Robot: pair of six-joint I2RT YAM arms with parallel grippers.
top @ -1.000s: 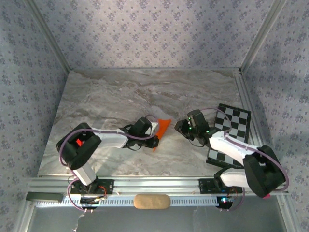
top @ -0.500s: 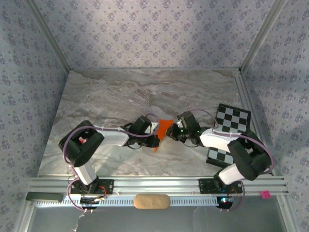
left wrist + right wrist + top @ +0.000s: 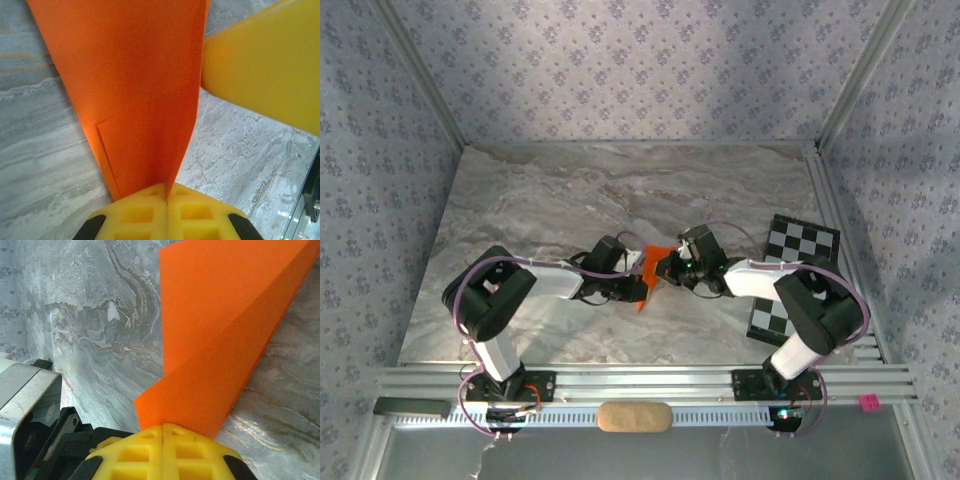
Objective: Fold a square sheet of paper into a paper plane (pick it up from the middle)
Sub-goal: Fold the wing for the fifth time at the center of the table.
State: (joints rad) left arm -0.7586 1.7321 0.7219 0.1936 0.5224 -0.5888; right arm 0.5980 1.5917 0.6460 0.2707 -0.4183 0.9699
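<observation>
Fingers R (image 3: 163,436): just swung in from checkerboard card (image 3: 805,248), now clenched on paper plane (image 3: 656,262). Fingers L (image 3: 167,197): clamped on opp. end. Plane loc: mid-bench, held btw both. Two-handed creasing now poss.

Slim bright orange paper plane (image 3: 654,268), sharply creased, on edge near mid-table (image 3: 520,220), tip nearward.

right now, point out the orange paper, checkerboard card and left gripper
orange paper (image 3: 220,340), right wrist view, flat face
checkerboard card (image 3: 807,244), top view, far squares
left gripper (image 3: 166,192), left wrist view, fingertip seam
</observation>
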